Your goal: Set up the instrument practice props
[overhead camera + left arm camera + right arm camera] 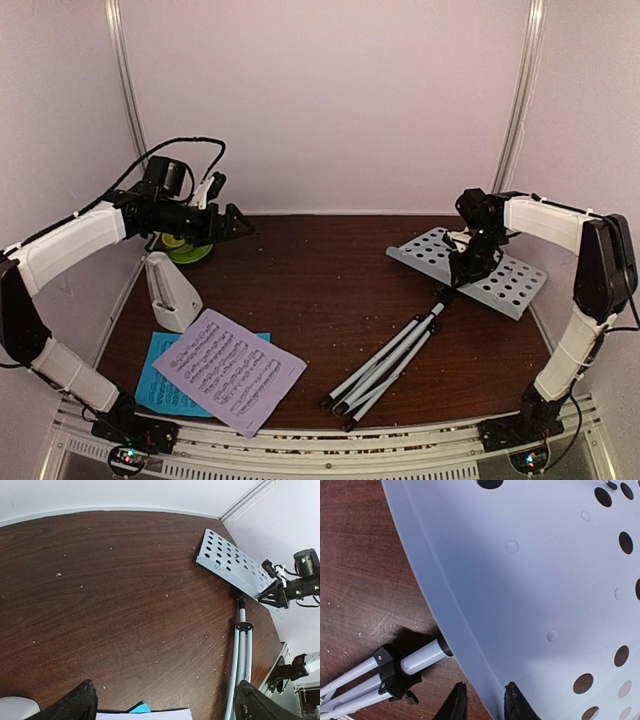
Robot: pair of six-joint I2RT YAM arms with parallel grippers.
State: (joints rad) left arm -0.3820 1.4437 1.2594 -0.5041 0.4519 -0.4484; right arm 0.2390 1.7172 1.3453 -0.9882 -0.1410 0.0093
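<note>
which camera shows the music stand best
Top external: it takes in the whole music stand, holed tray and folded legs. Left wrist shows the tray and part of the legs; right wrist only a close-up of the tray's edge and pole.

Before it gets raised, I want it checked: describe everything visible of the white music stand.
The music stand lies collapsed on the dark wood table, at the right. Its white perforated tray, seemingly painted metal, lies farthest back; the white tripod legs, folded together through a black collar, point to the near edge. The right hand straddles the tray's lip; a firm pinch is unclear.
</note>
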